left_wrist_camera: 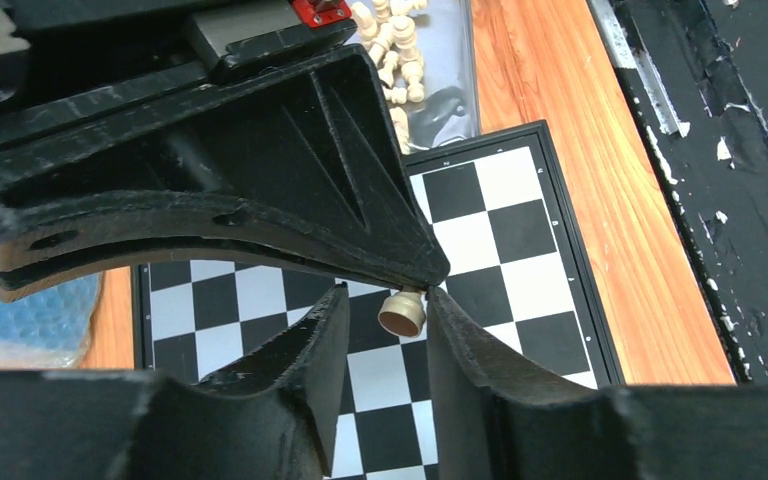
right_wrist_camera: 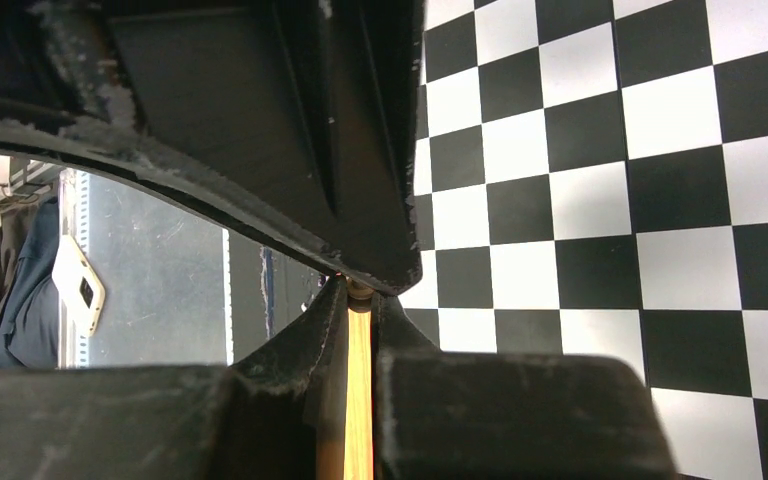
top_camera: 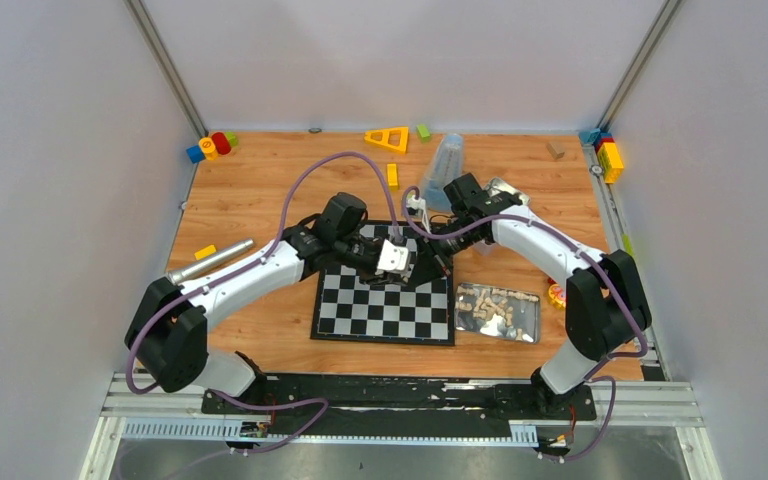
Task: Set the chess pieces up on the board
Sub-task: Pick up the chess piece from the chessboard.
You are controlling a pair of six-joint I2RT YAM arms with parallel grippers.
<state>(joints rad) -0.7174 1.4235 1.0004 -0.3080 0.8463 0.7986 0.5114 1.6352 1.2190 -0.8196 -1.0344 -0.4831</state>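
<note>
Pinching a tiny tan wooden chess piece (left_wrist_camera: 402, 313) by what seems to be its head, the right gripper (right_wrist_camera: 358, 303) is holding its black fingers together on it. The piece is lying sideways in the air, its round base facing out above the flat black-and-white checkered board (left_wrist_camera: 525, 255).

The left gripper (left_wrist_camera: 386, 296) is bracketing that base from the opposite side with its fingers standing apart. One finger looks to be touching the piece and a sliver of gap is showing on the other side, so it is not gripping yet.

The two claws are meeting over the middle of the board, which reads as a hand-over. A piece hanging sideways cannot be stood on its base, so a second grip is probably being taken to turn it upright.

The other pale chessmen (top_camera: 495, 308) are lying jumbled in a shallow clear tray on the wooden table (top_camera: 250, 200), just right of the board. The squares in view are carrying nothing, so the setup looks barely begun.
</note>
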